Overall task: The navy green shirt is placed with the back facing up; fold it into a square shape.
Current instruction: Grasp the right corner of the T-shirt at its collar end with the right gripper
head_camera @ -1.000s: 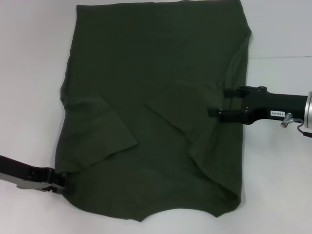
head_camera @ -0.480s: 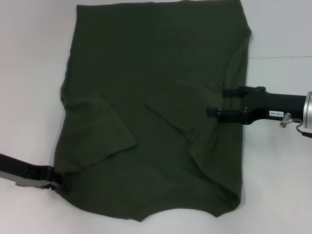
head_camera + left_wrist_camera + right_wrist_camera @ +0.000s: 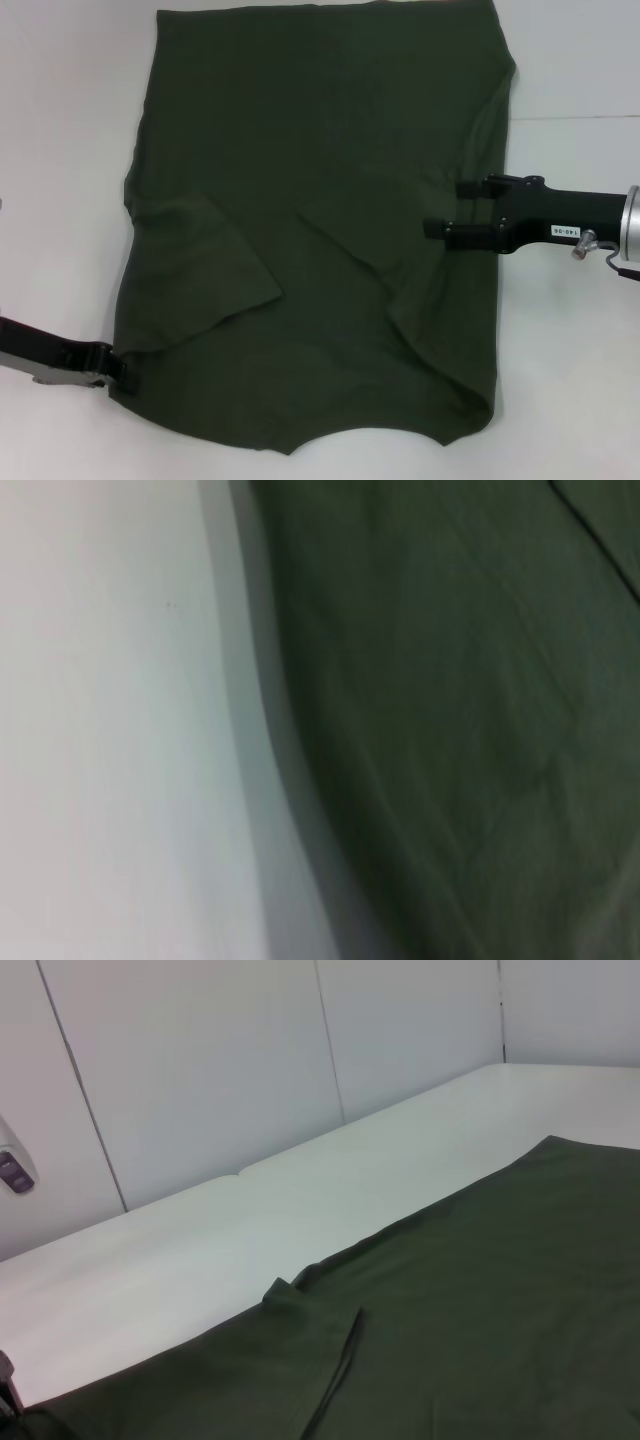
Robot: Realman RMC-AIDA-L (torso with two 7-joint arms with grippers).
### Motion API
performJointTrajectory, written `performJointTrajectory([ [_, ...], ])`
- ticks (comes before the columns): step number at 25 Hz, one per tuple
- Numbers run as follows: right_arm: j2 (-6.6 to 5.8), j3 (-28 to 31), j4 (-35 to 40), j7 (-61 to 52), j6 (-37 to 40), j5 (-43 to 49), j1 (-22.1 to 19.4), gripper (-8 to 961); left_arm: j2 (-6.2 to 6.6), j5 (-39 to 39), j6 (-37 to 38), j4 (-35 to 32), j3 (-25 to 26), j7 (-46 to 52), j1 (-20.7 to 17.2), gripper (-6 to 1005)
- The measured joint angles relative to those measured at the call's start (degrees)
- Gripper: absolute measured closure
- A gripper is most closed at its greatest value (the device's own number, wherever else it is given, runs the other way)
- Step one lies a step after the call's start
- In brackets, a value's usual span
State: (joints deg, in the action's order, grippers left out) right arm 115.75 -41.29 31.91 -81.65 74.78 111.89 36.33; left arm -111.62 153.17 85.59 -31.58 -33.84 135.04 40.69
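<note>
I am seeing even, bright light falling from above on the white table [image 3: 580,400] in the head view, with no hard glare anywhere. The green shirt [image 3: 320,200] is reading very dark against it, its creases showing only as faint tonal steps. The right gripper [image 3: 450,208] is casting almost no shadow. The left wrist view is looking badly blurred: the shirt's edge [image 3: 300,780] is smearing into a soft grey shadow band on the table. The right wrist view is coming through sharper, the light looking soft and slightly cool, the wall panels [image 3: 200,1080] behind showing evenly lit and the folded sleeve [image 3: 320,1320] throwing a thin shadow.
</note>
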Motion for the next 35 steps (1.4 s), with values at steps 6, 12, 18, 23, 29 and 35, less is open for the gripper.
performJointTrajectory([
  [6, -0.35, -0.5, 0.32, -1.85, 0.36, 0.31, 0.86, 36, 0.11, -0.03, 0.07, 0.03, 0.0, -0.15, 0.31, 958],
  [12, -2.99, -6.22, 2.32, -10.22, 1.71, 0.73, 3.33, 36, 0.2, -0.07, 0.3, 0.03, 0.0, -0.32, 0.54, 958],
  [18, -4.52, -10.94, 5.3, -16.33, 3.76, 8.99, 8.72, 36, 0.38, -0.07, 0.81, 0.05, 0.01, 0.0, 1.15, 958],
  [23, -3.7, -11.86, 5.95, -16.05, 5.54, 18.12, 13.77, 36, 0.38, -0.06, 0.93, 0.51, 0.0, 0.21, 1.26, 957],
  [29, -1.68, -18.75, 8.73, -15.03, 5.41, 24.05, 16.48, 37, 0.36, -0.09, 1.71, 0.7, 0.01, 0.58, 1.25, 958],
  [35, 0.81, -22.67, 11.55, -12.52, 4.78, 29.58, 17.99, 37, 0.35, -0.39, 2.14, 0.73, 0.29, 1.11, 1.3, 957],
])
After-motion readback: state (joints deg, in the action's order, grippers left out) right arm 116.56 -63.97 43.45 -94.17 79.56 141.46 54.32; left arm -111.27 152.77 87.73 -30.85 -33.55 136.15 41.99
